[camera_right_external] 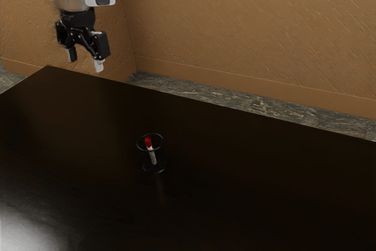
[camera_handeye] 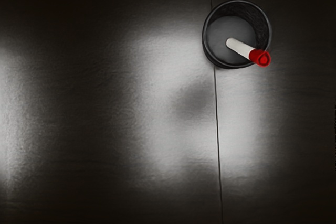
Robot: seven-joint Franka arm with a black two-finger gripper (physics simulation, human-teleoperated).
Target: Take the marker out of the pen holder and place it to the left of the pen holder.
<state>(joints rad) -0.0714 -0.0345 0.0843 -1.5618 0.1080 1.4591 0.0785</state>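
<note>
My gripper (camera_right_external: 86,58) hangs high over the table's far left corner in the exterior view, its two fingers spread apart with nothing between them. Well below it and toward the exterior view's right stands the round, dark pen holder (camera_right_external: 154,167), upright on the table. A white marker (camera_right_external: 153,156) with a red end leans inside, red end up. In the wrist view the pen holder (camera_handeye: 231,29) is seen from above, and the marker (camera_handeye: 240,49) slants across it, its red end resting over the rim.
The dark, glossy tabletop (camera_right_external: 235,180) surrounds the pen holder and carries bright reflections. Behind the table's far edge are a stone-patterned floor (camera_right_external: 258,105) and a brown textured wall (camera_right_external: 247,27).
</note>
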